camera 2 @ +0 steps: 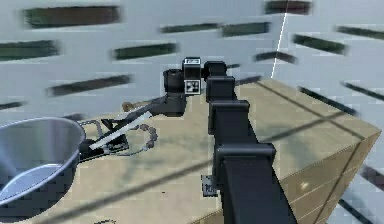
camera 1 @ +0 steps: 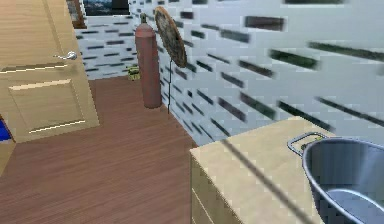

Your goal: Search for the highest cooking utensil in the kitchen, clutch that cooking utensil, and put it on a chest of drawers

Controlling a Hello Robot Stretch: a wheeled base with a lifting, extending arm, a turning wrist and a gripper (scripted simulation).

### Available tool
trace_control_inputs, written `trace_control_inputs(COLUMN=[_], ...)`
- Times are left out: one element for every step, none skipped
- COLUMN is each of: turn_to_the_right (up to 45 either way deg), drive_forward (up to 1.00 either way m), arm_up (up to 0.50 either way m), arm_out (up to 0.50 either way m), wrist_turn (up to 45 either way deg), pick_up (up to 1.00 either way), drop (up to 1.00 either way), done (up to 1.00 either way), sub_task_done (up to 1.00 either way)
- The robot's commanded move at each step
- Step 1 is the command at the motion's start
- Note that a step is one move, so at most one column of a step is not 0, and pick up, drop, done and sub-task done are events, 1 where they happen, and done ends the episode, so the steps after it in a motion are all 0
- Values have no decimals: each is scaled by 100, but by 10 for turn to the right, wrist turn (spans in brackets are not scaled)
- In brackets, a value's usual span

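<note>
The gripper lay near the grey pot, which stood on the chest of drawers; whether it held anything could not be told; the step likely called for seating the pot flat, inboard of the edge.

The arm reaches far out from the near edge; at its end the gripper angles down and left.
</note>
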Motion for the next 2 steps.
trace_control_inputs(turn_to_the_right=[0,0], drive_forward=[0,0], arm_up=[0,0], arm_out=[-10,0], wrist_turn=[0,0], pick_up=[0,0], drop=[0,0], done=[0,100], sub_task_done=[0,0])
